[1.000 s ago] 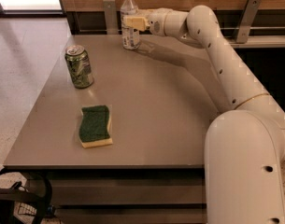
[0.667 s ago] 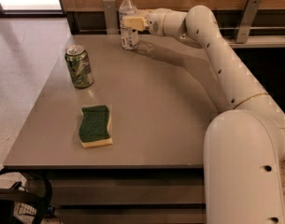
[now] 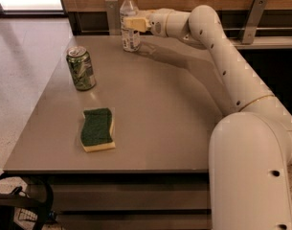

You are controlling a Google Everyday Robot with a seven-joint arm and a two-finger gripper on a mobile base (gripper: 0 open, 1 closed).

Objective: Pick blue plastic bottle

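Observation:
The blue plastic bottle (image 3: 129, 37) is a slim clear bottle with a white cap and a white label. It stands upright at the far edge of the grey table (image 3: 174, 114). My gripper (image 3: 131, 24) reaches in from the right at the bottle's mid-height. One yellowish finger (image 3: 136, 23) crosses the front of the bottle, and the other is hidden behind it. The gripper is shut on the bottle, whose base still looks to be on the table.
A green soda can (image 3: 81, 68) stands at the table's left side. A green and yellow sponge (image 3: 97, 129) lies near the front left. A wooden wall and a metal rail (image 3: 260, 30) run right behind the bottle. My white arm (image 3: 231, 80) spans the right side.
The gripper and the bottle have shifted slightly to the left together. The can and the sponge have not moved.

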